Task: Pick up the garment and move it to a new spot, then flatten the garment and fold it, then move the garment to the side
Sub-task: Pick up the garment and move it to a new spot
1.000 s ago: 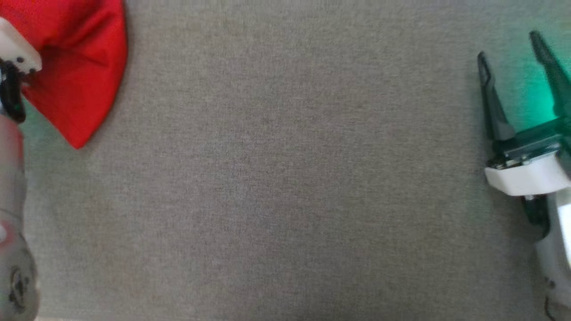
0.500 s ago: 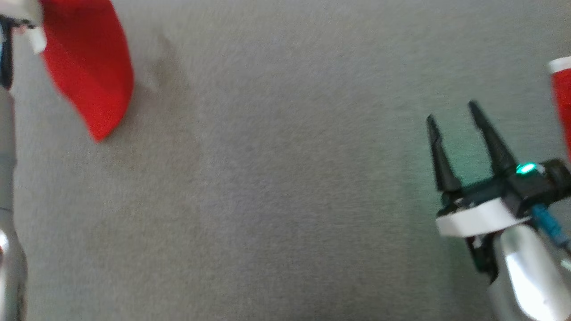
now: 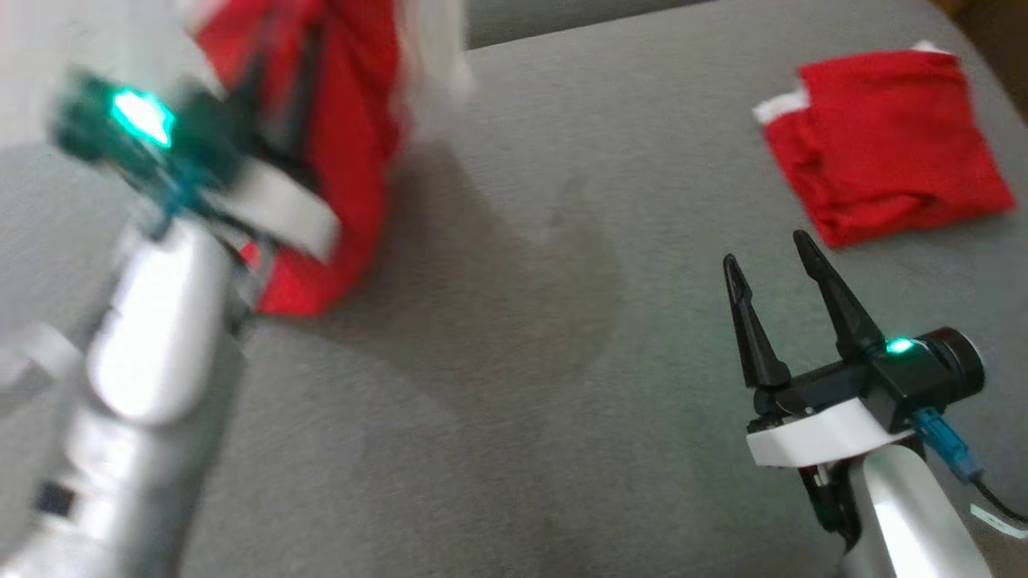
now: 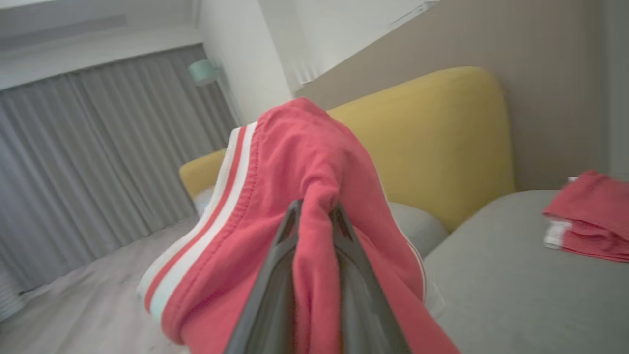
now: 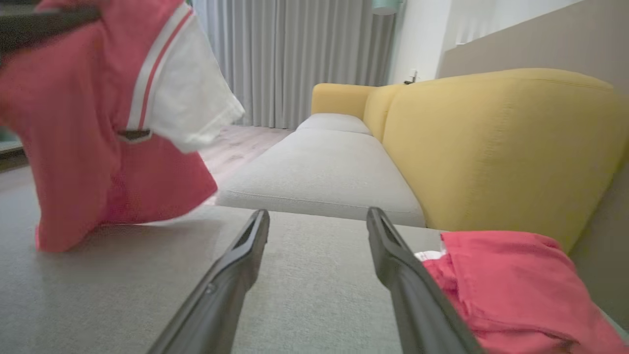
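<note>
A red garment with white striped trim point(image 4: 314, 147) hangs from my left gripper point(image 4: 314, 209), which is shut on a bunched fold of it. In the head view the garment point(image 3: 353, 144) is raised at the upper left behind my blurred left wrist. Its lower end reaches down to about the grey surface point(image 3: 514, 361). The right wrist view shows the garment point(image 5: 73, 123) hanging at the left with a white sleeve sticking out. My right gripper point(image 3: 765, 249) is open and holds nothing, low over the surface at the lower right.
A second red garment point(image 3: 883, 144), folded, lies on the grey surface at the far right, just right of my right fingers point(image 5: 516, 285). A yellow sofa back point(image 5: 491, 147) and a grey seat cushion point(image 5: 324, 177) stand beyond the surface's far edge. Grey curtains point(image 4: 98, 157) hang behind.
The camera has moved, bringing the folded red garment into view. My left arm has lifted the garment higher and more to the middle. My right gripper stays open.
</note>
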Tool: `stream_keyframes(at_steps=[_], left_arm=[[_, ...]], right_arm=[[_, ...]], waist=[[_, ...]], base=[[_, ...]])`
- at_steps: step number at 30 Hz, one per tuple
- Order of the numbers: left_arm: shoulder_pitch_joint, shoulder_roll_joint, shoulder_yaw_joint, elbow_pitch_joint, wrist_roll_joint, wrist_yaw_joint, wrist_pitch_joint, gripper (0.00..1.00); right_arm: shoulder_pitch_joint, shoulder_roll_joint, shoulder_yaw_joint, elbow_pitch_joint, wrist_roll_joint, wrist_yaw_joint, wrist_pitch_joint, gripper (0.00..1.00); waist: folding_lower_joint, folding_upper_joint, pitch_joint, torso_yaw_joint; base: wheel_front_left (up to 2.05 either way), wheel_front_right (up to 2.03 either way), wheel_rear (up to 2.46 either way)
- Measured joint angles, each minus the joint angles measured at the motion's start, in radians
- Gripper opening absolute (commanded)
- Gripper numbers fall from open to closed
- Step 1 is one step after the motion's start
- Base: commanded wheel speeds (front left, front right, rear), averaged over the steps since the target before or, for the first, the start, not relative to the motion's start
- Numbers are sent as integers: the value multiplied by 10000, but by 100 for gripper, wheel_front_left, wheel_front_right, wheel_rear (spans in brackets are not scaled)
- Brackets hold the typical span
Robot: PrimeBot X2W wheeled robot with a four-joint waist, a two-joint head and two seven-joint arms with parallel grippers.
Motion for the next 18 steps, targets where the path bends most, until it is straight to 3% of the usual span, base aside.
stream_keyframes(at_steps=[7, 8, 9, 10, 13, 18], left_arm=[[2520, -989, -654, 1440, -709, 121, -945, 0], [2764, -1110, -765, 1732, -798, 100, -1074, 19], [2938, -1241, -821, 1983, -895, 69, -1216, 19], [3034, -1358, -882, 2176, -991, 63, -1342, 100], [3041, -1586, -1003, 2341, -1204, 42, -1753, 100], [3159, -1776, -966, 2075, -1206, 522, -2006, 100]], right_arm=[[-8, 336, 102, -6, 173, 0, 0, 100], [-11, 362, 123, 0, 173, 0, 0, 100], [-12, 385, 138, 8, 174, 0, 0, 100], [-20, 401, 138, 19, 226, 0, 0, 100], [-47, 453, 134, 105, 270, 0, 0, 100], [-76, 479, 59, 320, 322, 0, 0, 100]], waist=[[2, 0, 434, -820], [2, 0, 532, -883], [3, 0, 627, -931], [3, 0, 719, -965], [4, 0, 905, -938], [3, 0, 837, -608]], base=[[0, 0, 0], [0, 0, 0], [0, 0, 0], [0, 0, 0], [0, 0, 0], [0, 0, 0]])
